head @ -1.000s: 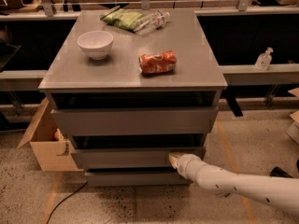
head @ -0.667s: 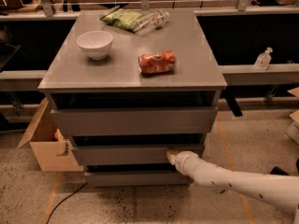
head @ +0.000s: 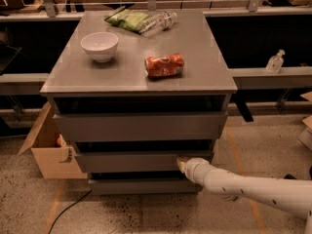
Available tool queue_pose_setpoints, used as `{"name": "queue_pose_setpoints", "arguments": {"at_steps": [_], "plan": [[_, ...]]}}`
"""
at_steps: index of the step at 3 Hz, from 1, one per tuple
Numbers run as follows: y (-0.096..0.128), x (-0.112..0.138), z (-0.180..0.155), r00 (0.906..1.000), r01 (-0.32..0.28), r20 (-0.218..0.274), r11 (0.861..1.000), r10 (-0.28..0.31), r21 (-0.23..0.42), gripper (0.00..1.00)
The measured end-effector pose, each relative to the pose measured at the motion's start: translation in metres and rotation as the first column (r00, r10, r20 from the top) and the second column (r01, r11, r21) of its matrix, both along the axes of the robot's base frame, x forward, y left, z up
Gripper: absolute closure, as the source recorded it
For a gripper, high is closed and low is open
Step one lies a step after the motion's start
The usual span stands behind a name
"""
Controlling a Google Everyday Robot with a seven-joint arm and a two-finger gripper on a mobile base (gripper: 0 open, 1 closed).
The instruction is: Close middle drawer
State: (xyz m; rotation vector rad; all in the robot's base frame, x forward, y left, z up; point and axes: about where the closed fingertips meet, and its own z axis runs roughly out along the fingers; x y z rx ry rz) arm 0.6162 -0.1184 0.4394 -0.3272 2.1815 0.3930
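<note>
The middle drawer [head: 131,161] is a wide, shallow grey drawer with a plain flat front, below the taller top drawer [head: 139,126]. It stands out only slightly from the cabinet, with a dark gap above it. My gripper [head: 181,164] is at the end of the white arm that comes in from the lower right. Its tip rests against the right part of the middle drawer's front panel.
On the cabinet top [head: 204,67] are a white bowl [head: 99,46], an orange can [head: 165,65] on its side, a green snack bag [head: 127,19] and a plastic bottle [head: 161,21]. A tan cardboard box [head: 51,152] stands on the floor at the left. A cable [head: 68,211] runs across the floor.
The gripper has pressed further in toward the cabinet and the middle drawer's front has moved back with it, so the drawer sticks out less than before.
</note>
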Motion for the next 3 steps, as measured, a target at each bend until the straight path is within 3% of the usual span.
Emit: {"name": "queue_pose_setpoints", "arguments": {"at_steps": [1,2,3], "plan": [[-0.026,-0.025,-0.007,0.9956,0.008,-0.093,0.999,-0.012,-0.043,1.0],[-0.045,-0.041,-0.012,0.9883,0.024,-0.149,0.998,-0.033,-0.061,1.0],[-0.074,-0.051,-0.023,0.9754,0.061,-0.211,0.998,-0.064,-0.022,1.0]]}}
